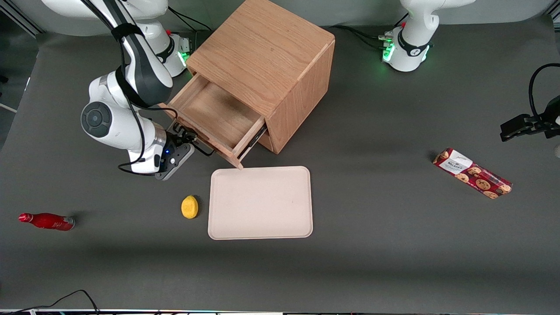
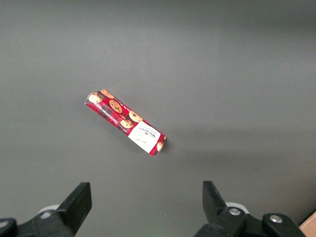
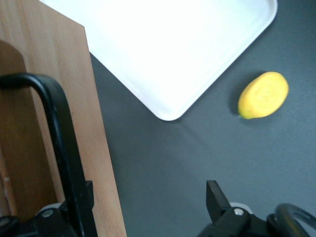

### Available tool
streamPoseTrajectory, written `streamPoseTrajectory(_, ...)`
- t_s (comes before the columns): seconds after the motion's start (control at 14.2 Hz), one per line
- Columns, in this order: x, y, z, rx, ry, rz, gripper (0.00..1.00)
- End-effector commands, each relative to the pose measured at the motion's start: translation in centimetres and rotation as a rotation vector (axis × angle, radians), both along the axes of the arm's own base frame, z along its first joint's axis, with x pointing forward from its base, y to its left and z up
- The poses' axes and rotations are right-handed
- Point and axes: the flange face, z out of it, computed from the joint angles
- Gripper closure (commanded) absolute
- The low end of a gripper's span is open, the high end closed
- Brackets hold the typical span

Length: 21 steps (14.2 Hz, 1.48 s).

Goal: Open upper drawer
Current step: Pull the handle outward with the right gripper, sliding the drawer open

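The upper drawer (image 1: 214, 111) of the oak cabinet (image 1: 262, 52) stands pulled out, and its shallow wooden tray shows bare. My right gripper (image 1: 186, 139) is at the drawer's front, by the thin black bar handle (image 1: 202, 148). In the right wrist view the gripper (image 3: 148, 202) is open wide. The black handle (image 3: 59, 133) and the drawer front (image 3: 59, 64) lie against one finger. The other finger (image 3: 217, 197) is over bare table. The fingers do not close on the handle.
A cream tray (image 1: 260, 203) lies just nearer the front camera than the open drawer, with a lemon (image 1: 189, 207) beside it. A red bottle (image 1: 46, 221) lies at the working arm's end. A cookie packet (image 1: 472, 173) lies toward the parked arm's end.
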Motion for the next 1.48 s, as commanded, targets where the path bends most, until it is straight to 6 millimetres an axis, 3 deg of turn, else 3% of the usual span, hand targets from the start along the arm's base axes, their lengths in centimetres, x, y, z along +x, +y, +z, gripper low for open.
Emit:
streamPoseTrajectory(0.0,1.6,-2.0,-0.3,-0.013,-0.018,0.023,0.00)
streamPoseTrajectory(0.56,3.4,-5.0,0.1,-0.010,-0.042,0.014,0.00)
streamPoseTrajectory(1.41,5.1,-6.4,0.9,-0.023,-0.071,-0.003,0.01)
